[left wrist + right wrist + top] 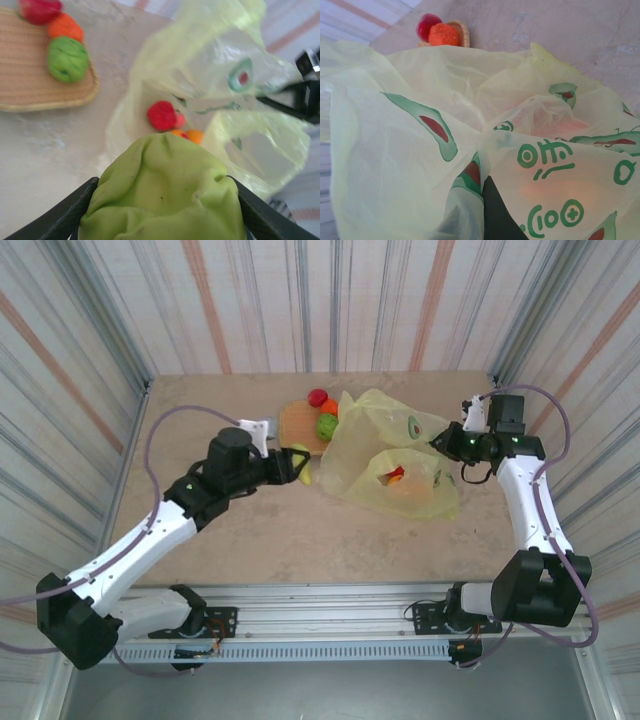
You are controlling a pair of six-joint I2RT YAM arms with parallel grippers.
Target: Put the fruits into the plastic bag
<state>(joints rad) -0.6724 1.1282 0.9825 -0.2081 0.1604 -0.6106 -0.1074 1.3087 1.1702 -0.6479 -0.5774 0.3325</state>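
Observation:
My left gripper [298,465] is shut on a soft, wrinkled green fruit [165,190], which bulges between both fingers just left of the bag's mouth. The yellow-green plastic bag [395,455] lies crumpled at centre right, its opening towards the left. Inside it lie a red fruit [161,115] and an orange one [195,136]. My right gripper [442,445] is shut on the bag's right edge and holds it up; the plastic [420,150] drapes over its dark finger [495,215]. A red fruit [318,397], an orange one [330,407] and a green one [326,425] sit on the wicker tray.
The shallow wicker tray [293,420] stands at the back centre, close to the bag's left side. Striped walls close in the table on the left, right and back. Bare tabletop [300,530] lies in front of the bag and tray.

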